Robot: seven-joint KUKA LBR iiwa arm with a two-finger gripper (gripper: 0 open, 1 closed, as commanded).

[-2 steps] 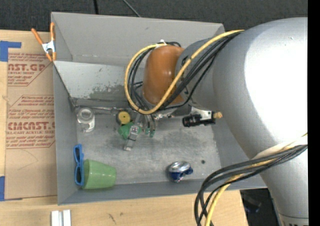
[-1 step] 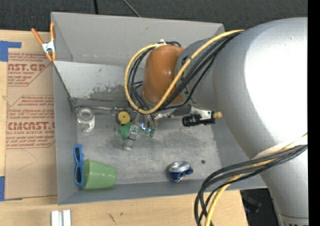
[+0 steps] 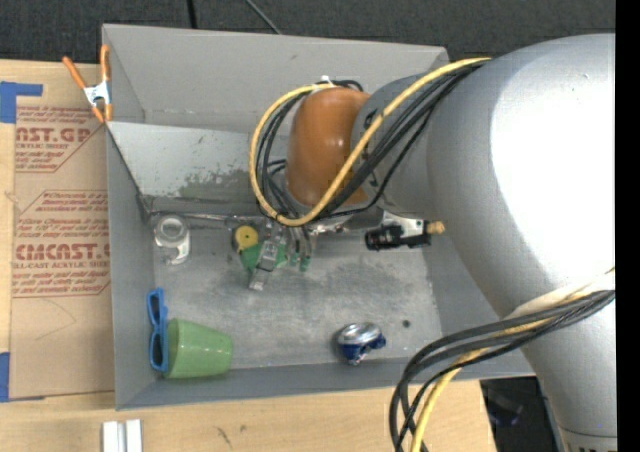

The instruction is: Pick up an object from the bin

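My gripper [image 3: 278, 248] reaches down under the orange cover into the middle of the bin, close to the back wall. Right at it lies a small green and yellow thing [image 3: 247, 243], with a round yellow part to the left and green parts partly hidden under the gripper. I cannot make out whether that thing is gripped. A clear little glass jar [image 3: 171, 238] stands to the left of it. A black stubby cylinder with an orange tip [image 3: 400, 236] shows to the right, beside the wrist.
At the front left a light green cup [image 3: 197, 349] lies on its side against blue sunglasses [image 3: 156, 327]. A crushed blue can [image 3: 358, 341] rests near the front wall. The arm and its cables cover the bin's right side.
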